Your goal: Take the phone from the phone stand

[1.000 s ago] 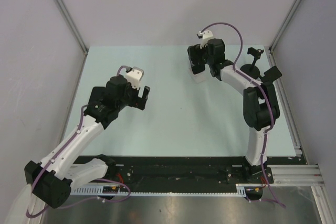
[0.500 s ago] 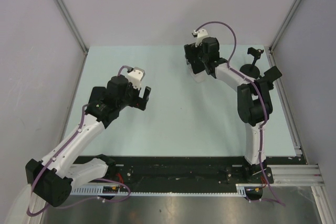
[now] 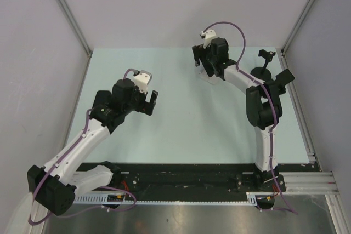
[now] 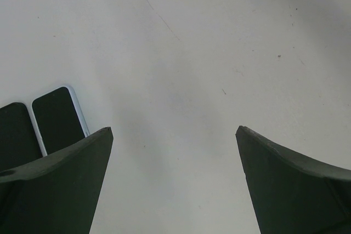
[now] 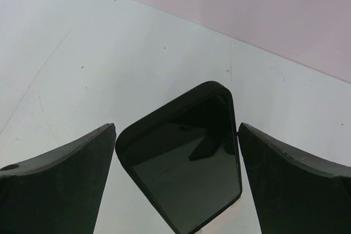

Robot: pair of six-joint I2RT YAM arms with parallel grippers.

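A black phone [image 5: 184,160] stands tilted, its dark screen facing the right wrist camera. My right gripper [image 5: 176,126] is open and straddles the phone's upper part, one finger close to each side edge. In the top view my right gripper [image 3: 205,65] hangs over the white phone stand [image 3: 204,77] at the back of the table, and the arm hides the phone there. My left gripper [image 3: 151,102] is open and empty over the table's left middle; in the left wrist view [image 4: 174,130] only bare table lies between its fingers.
Two flat dark phone-like slabs [image 4: 57,118] lie side by side on the table at the left edge of the left wrist view. A small black post on a round base [image 3: 263,68] stands at the back right. Grey walls enclose the table.
My right gripper has moved a little left and toward the back, settling over the stand with the phone between its fingers. The left arm has not moved.
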